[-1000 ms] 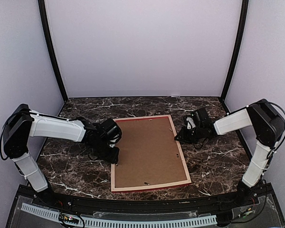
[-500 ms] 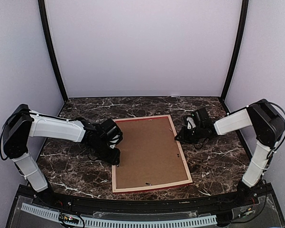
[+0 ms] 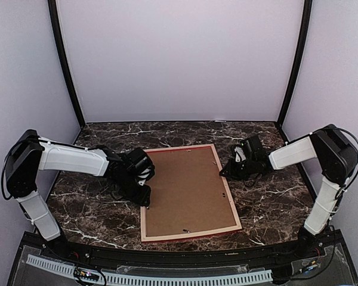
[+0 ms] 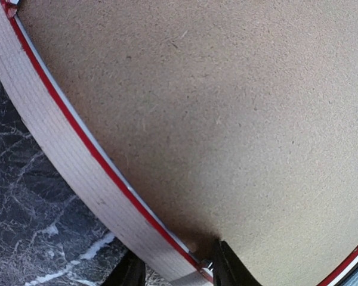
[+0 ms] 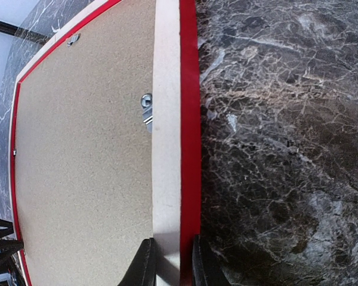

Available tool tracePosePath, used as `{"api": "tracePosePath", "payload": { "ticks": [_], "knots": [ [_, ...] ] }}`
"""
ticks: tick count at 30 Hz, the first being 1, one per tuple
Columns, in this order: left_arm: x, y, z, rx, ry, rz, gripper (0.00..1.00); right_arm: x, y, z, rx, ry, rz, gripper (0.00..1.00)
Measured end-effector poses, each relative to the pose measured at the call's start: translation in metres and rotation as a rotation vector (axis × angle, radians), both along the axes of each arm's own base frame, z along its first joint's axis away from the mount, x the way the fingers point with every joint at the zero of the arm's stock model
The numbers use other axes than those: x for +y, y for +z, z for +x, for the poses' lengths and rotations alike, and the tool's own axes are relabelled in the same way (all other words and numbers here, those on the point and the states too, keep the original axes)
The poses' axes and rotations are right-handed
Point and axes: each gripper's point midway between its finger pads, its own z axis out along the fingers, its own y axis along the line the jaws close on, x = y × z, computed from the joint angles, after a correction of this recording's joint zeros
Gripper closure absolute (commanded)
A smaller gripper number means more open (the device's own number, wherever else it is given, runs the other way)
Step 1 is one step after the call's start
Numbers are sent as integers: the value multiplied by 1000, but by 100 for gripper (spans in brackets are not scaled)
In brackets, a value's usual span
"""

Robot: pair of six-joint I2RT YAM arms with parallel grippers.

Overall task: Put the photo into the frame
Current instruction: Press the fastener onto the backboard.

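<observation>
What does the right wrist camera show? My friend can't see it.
The right gripper pinches the frame by its pale, red-edged rail. A brown backing board fills it, on a dark marble table.

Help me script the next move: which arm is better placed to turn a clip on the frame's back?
Probably left: the right gripper clamps the frame rail with a metal clip just ahead; one shows right at the left gripper's fingers.

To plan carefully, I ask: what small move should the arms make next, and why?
Probably tighten the left gripper on its rail. The frame lies back up, board in; the right gripper pinches the opposite rail, but the left grip looks unsure.
</observation>
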Motion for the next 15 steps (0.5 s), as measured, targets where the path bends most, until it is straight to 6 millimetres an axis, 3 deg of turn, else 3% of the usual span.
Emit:
{"api": "tracePosePath", "payload": {
  "ticks": [15],
  "knots": [
    [1,0,-6,40,-105,29,64,1,0,0,-1,2,0,100]
  ]
}}
